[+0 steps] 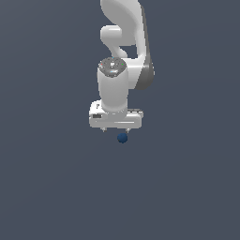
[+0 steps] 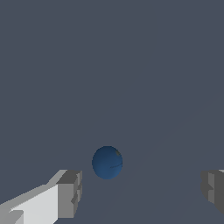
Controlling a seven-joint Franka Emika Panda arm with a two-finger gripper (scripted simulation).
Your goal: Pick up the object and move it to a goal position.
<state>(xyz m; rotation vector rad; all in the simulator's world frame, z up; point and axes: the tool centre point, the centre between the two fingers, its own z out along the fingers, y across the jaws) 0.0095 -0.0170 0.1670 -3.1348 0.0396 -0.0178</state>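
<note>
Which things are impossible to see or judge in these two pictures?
- Exterior view: the gripper fingertips are too small to judge.
- Exterior view: the arm's base is cut off by the upper edge.
- Wrist view: one finger is cut off by the edge.
- Neither view shows whether the ball rests or floats.
- No goal marker appears.

I'm looking at my arm point(image 1: 123, 33) in the exterior view: it's showing smooth, glossy white casings, rounded and tubular, with a darker grey band running down its 3 o'clock edge. A speckled grey, disc-shaped cap point(image 1: 111, 66) is sitting on top of the white cylindrical wrist segment. Below it, a flat, wide white block is forming the gripper point(image 1: 116, 130) body, with a small dark mark at its 9 o'clock end. In the wrist view, the fingers point(image 2: 69, 194) are appearing as blocky white bars ending in grey, ridged pads point(image 2: 213, 186).
</note>
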